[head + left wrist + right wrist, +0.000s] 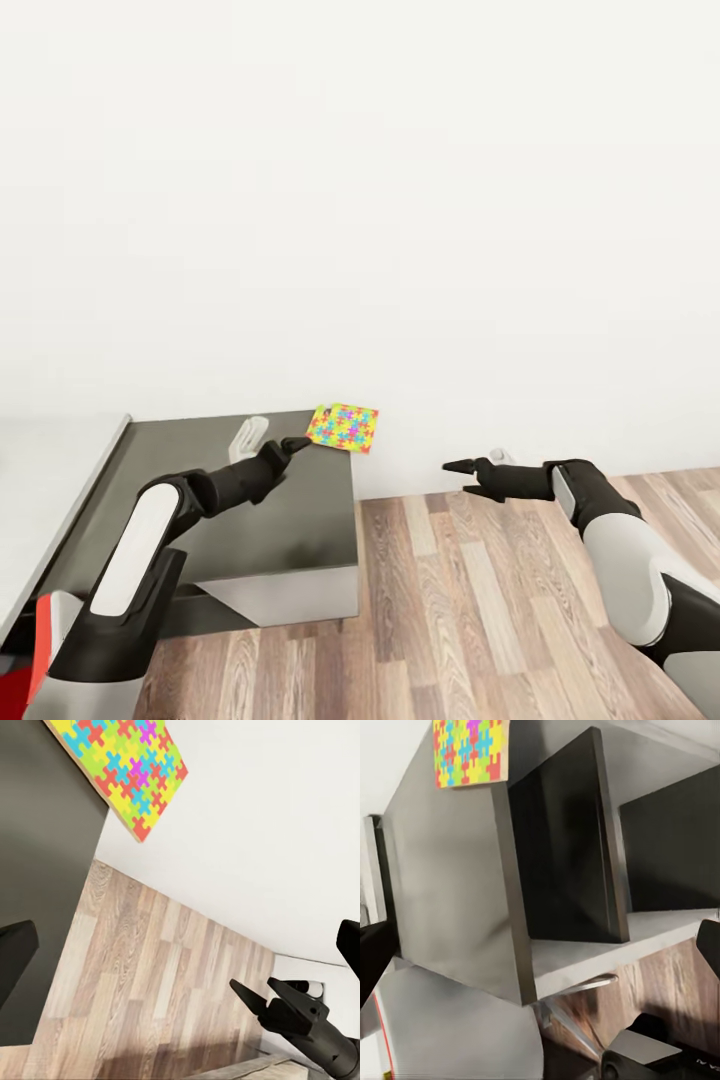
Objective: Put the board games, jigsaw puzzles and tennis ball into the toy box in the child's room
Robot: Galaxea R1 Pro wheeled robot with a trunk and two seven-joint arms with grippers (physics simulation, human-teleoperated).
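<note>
A jigsaw puzzle (343,428) lies at the far corner of the dark grey cabinet top (250,520), its edge jutting past the corner toward the white wall (400,200); the left gripper (297,443) sits just beside the puzzle's near edge, and I cannot tell whether its fingers are apart or together; the right gripper (462,478) hangs over the wood floor (480,600), well apart from the cabinet, fingers spread with nothing between them; a strip of the light grey table (40,500) borders the cabinet.
</note>
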